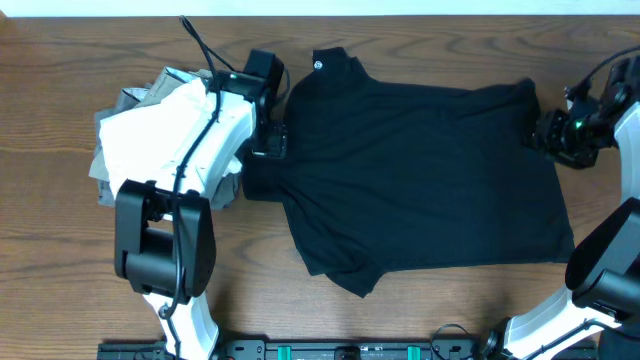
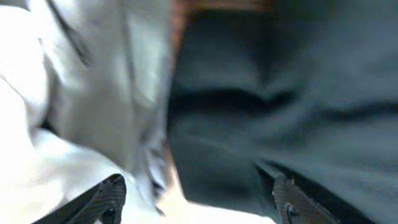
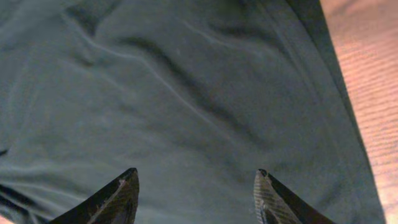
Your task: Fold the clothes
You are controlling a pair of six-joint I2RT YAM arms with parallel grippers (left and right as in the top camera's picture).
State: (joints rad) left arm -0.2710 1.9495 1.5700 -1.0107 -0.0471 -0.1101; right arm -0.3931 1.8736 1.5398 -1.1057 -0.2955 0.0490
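- Two robot arms bend over a plain black short-sleeved T-shirt [image 1: 420, 180] that lies spread across a brown wood-grain table [image 1: 60, 260].
- At one end of the shirt, the left gripper [image 1: 270, 140], black-fingered on a white arm, hangs over the garment's edge. Its jaws stand wide apart and hold nothing.
- The left wrist camera's picture is badly blurred. Dark cloth fills the space ahead and to the right of the fingertips [image 2: 112, 196], and pale cloth the space ahead and to their left.
- Just beside that gripper, on its outer side and partly under the arm, sits a rumpled heap of white and grey garments [image 1: 140, 120]. The arm hides where the heap meets the black shirt, so I cannot tell whether the two touch.
- Beyond the left gripper, toward the table's far edge, a small white mark [image 1: 319, 66] shows on the shirt's sleeve.
- At the opposite end, the right gripper [image 1: 545, 130], black throughout, sits over the shirt's far corner. Its jaws are parted with nothing between them.
- Through the right wrist camera, softly creased black cloth lies directly below and ahead of both fingertips [image 3: 121, 193]. The shirt's edge runs off to their right, and bare wood shows past it.
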